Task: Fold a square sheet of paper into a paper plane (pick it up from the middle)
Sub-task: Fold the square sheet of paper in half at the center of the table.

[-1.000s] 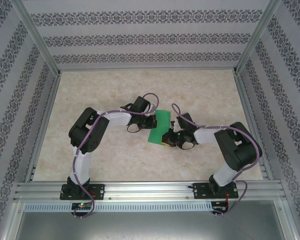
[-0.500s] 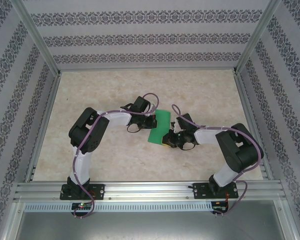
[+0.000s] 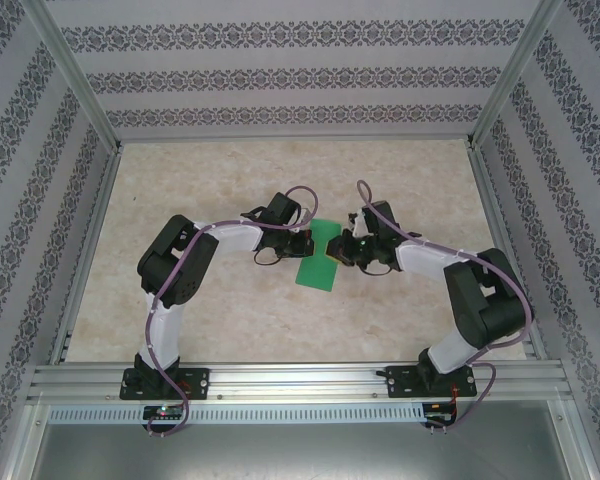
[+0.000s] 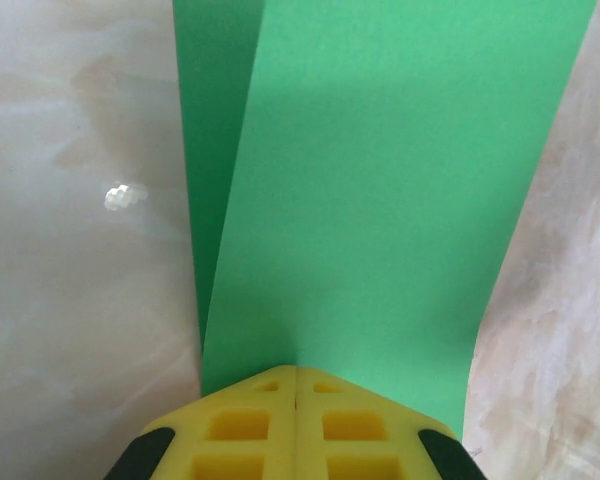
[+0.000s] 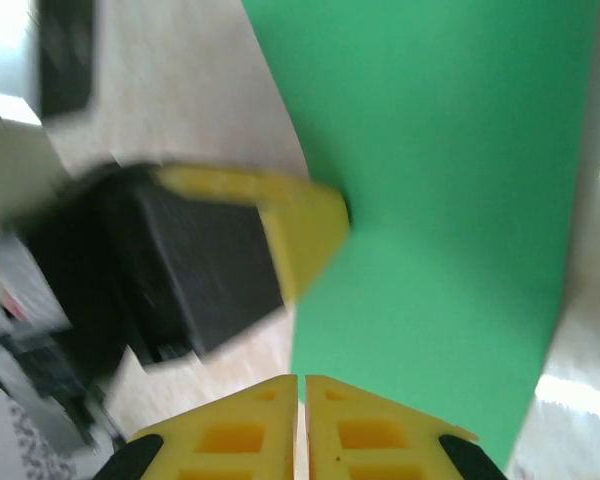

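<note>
Over the last second the right gripper (image 5: 302, 395) has swung away from the near end of the green sheet of paper (image 4: 380, 200) to a spot beside its far half, while the left gripper (image 4: 297, 385) and the sheet have hardly shifted. The sheet lies mid-table between the two grippers. It looks folded into a long strip, with a darker under-layer showing along one side in the left wrist view. The left gripper's jaws are pressed fully together, and its tips sit on the strip's edge. It cannot be told whether they pinch the paper or only pin it to the table (image 4: 70, 250). The right gripper's jaws are also all but closed, with only a hairline slit between them. It hovers over the green surface with nothing visibly caught, though this view is blurred. The paper is probably very light, thin and limp. It should slide easily on the smooth marbled tabletop and keep any crease pressed into it, wanted or not. A hold in the middle of a long edge, close to the fold, seems best, so that both layers are taken together and neither end droops or twists. A grip at a corner would likely let the layers splay apart.
</note>
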`<action>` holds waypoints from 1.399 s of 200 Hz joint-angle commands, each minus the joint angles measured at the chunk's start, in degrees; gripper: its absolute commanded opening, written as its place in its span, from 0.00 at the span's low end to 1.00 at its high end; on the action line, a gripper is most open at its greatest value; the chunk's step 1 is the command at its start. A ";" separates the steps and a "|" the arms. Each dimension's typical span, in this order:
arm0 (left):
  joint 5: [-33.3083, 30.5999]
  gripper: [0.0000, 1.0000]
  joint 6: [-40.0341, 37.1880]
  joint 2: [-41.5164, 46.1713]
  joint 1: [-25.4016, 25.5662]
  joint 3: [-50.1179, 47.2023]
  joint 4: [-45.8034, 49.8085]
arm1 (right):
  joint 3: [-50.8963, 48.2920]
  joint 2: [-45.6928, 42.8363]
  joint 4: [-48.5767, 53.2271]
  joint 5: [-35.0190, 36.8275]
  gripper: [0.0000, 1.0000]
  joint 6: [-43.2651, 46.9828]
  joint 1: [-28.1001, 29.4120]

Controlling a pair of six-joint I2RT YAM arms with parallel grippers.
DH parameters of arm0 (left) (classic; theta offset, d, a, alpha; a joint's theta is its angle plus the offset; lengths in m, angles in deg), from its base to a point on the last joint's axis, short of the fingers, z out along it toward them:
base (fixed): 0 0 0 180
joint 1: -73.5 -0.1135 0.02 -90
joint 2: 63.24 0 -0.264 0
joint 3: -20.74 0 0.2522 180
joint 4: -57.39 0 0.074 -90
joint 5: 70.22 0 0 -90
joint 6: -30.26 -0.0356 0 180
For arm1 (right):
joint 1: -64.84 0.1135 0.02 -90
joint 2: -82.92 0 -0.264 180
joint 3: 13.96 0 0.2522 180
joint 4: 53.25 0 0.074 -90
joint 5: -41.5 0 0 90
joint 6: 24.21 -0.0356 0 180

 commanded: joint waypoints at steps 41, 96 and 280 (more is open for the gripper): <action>-0.28 0.00 -2.01 -3.08 1.25 -0.88 3.59 | 0.62 8.44 -3.88 2.55 0.11 -0.18 -1.59; -0.20 0.00 -1.88 -3.49 1.20 -0.44 3.83 | -1.47 10.78 -4.87 2.10 0.12 -0.13 -2.91; -1.26 0.00 -2.24 -2.70 1.19 -1.18 4.42 | 7.64 10.53 2.55 1.70 0.13 3.80 -5.33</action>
